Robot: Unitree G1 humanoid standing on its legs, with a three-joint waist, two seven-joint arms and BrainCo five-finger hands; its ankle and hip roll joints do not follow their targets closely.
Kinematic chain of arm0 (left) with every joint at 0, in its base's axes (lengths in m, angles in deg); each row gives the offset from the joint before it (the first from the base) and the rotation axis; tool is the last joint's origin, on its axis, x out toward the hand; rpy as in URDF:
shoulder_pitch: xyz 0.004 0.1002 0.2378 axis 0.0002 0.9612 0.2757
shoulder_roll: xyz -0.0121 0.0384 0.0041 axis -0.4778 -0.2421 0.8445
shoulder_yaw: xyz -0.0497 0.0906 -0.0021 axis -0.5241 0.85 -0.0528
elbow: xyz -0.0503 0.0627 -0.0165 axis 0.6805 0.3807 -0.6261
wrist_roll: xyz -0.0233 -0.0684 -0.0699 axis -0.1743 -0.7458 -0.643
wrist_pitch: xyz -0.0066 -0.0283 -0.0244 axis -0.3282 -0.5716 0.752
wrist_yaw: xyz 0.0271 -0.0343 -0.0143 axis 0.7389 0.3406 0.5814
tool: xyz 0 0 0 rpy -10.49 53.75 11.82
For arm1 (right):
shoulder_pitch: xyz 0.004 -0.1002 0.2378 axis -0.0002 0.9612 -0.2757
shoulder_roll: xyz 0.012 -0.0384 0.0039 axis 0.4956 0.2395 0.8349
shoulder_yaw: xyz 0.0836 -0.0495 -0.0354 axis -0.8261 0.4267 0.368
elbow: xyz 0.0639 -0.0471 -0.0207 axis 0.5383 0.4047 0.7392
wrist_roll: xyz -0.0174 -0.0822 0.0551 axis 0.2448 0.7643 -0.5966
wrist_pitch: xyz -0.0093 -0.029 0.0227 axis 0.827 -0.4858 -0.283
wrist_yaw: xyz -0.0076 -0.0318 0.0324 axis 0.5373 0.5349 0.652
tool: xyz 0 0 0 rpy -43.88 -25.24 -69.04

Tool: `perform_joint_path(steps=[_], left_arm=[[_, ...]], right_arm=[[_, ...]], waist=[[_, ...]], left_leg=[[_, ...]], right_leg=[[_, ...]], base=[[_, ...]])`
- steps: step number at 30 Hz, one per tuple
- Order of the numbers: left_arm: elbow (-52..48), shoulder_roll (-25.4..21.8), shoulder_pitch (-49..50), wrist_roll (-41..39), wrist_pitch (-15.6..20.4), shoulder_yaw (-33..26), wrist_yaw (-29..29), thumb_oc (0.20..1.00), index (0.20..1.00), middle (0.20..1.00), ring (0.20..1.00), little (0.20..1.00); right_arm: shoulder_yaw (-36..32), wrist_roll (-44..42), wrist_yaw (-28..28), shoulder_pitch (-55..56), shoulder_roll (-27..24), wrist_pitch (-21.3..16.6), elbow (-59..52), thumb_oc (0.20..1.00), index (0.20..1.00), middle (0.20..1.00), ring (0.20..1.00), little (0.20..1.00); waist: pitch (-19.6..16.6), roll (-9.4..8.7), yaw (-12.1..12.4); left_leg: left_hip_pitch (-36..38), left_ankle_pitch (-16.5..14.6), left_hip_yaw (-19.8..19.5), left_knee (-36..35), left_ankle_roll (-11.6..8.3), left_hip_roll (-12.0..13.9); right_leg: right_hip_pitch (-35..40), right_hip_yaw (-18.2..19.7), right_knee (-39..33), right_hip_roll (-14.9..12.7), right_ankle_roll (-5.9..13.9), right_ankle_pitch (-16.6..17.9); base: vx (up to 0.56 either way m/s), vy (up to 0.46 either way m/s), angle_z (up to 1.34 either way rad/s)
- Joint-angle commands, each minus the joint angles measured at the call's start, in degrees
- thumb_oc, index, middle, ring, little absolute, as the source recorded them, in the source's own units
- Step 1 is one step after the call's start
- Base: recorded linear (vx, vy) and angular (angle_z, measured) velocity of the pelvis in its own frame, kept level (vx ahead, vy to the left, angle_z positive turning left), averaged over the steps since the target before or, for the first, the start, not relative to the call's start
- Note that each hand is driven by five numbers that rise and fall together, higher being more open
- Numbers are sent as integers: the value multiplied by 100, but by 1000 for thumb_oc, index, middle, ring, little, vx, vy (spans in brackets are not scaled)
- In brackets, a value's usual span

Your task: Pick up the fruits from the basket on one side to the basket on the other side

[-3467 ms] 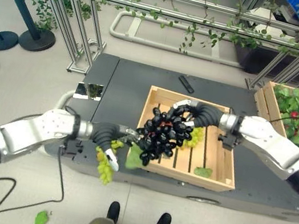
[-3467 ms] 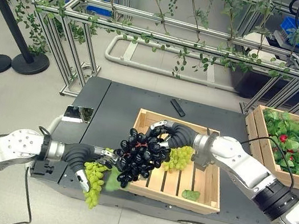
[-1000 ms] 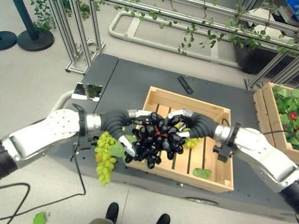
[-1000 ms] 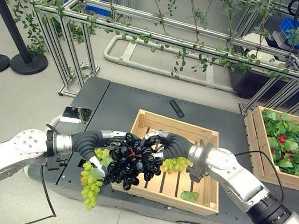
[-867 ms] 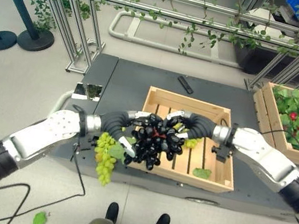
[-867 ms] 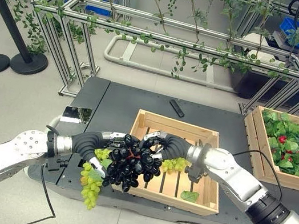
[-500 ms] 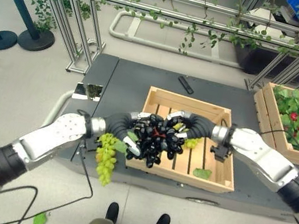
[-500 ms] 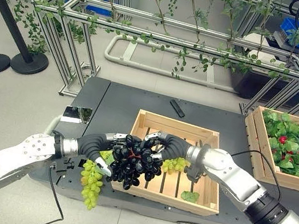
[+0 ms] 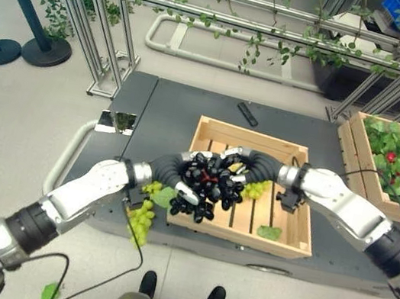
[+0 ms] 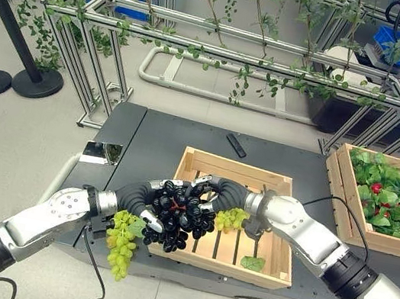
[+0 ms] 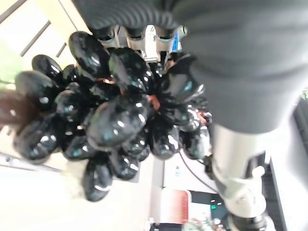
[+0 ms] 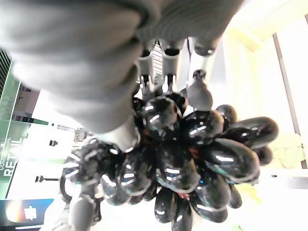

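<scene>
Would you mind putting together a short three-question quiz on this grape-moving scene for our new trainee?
1. True or false: both hands are on the black grape bunch.
2. Multiple choice: where does the green grape bunch by the left hand hang?
A. Inside the far crate of leaves
B. Outside the wooden crate, off its near left corner
C. On the floor
3. Fill in: the right hand reaches the black bunch from over the ____ crate.

Key: 1 true; 2 B; 3 wooden.
</scene>
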Motion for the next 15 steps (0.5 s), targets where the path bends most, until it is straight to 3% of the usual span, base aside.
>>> perform_joint_path(steps=[1, 15], left_arm=[[45, 433, 109, 606, -68, 476, -210, 1000, 1000, 1000, 1000, 1000], [-48, 305, 711, 851, -106, -22, -283, 1000, 1000, 1000, 1000, 1000]], right_arm=[[-240, -249, -32, -1412, 915, -726, -603, 200, 200, 200, 200, 200], [-713, 305, -441, -1789, 750, -958, -58, 200, 200, 200, 200, 200]], waist=[[-197, -283, 81], [-259, -294, 113]], left_leg=[[-256, -246, -152, 348, 86, -302], [-254, -290, -152, 384, 106, -312]], right_leg=[[-29, -81, 175, -501, 804, 394], [-24, -75, 172, -499, 801, 390]], base=[[0, 0, 0], [0, 0, 0]])
